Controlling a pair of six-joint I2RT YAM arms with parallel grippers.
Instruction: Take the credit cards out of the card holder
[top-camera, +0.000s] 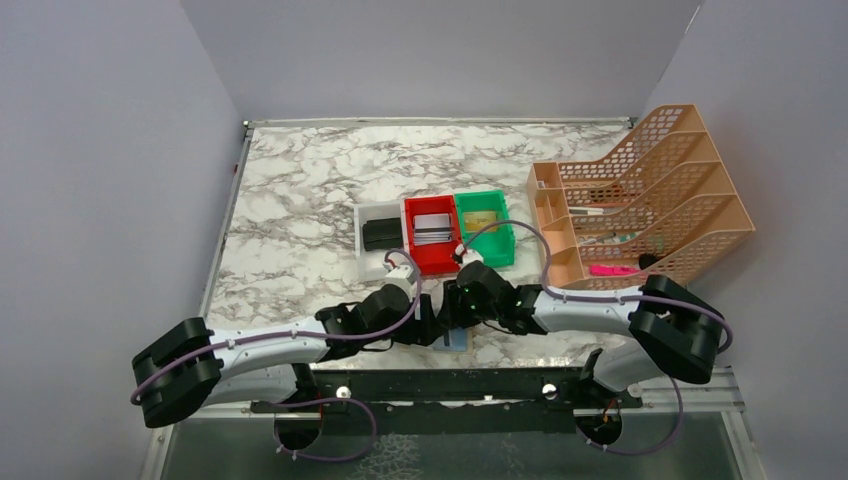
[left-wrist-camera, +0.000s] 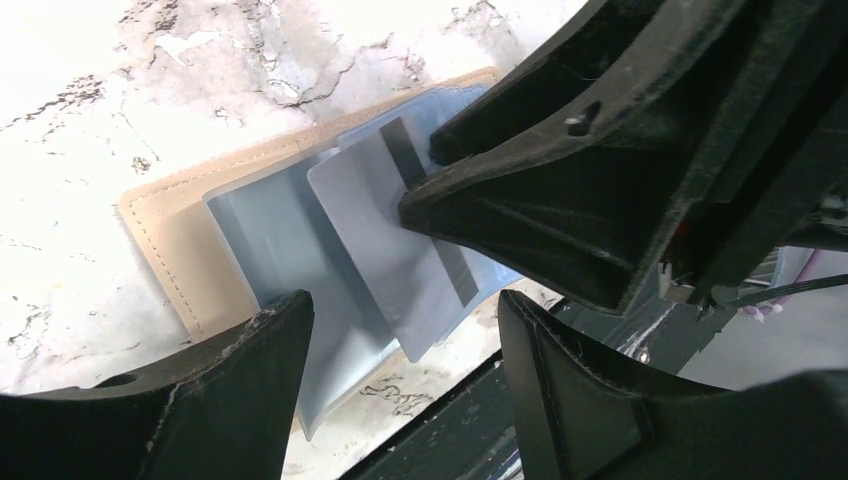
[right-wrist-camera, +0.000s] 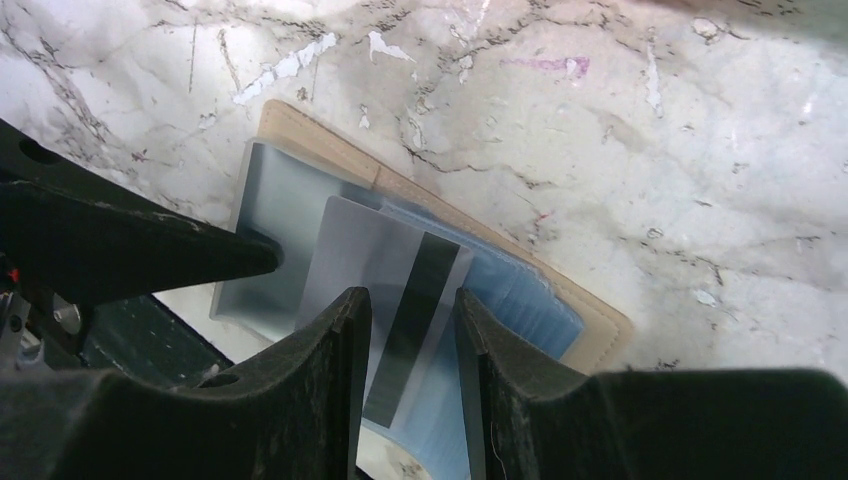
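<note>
One grey card (right-wrist-camera: 360, 250) with a black stripe sticks part-way out of the open card holder (left-wrist-camera: 165, 235). The holder lies flat, sleeves up, at the near edge of the table (top-camera: 300, 190), between the two arms. The card's long axis follows the stripe and lies across the holder's long axis; its free end points toward the table edge.

Right gripper (right-wrist-camera: 410, 298): narrow gap, tips down on the card's face either side of the stripe (nothing clamped).

Left gripper (left-wrist-camera: 400, 308): jaws wide, hovering over the sleeves, holding nothing.

Surface: white marble, grey veins.

Behind the holder: red bin (top-camera: 432, 264) with further grey cards (top-camera: 432, 228); orange file rack (top-camera: 650, 180) at right.

Plain grey walls (top-camera: 450, 60) on three sides.
</note>
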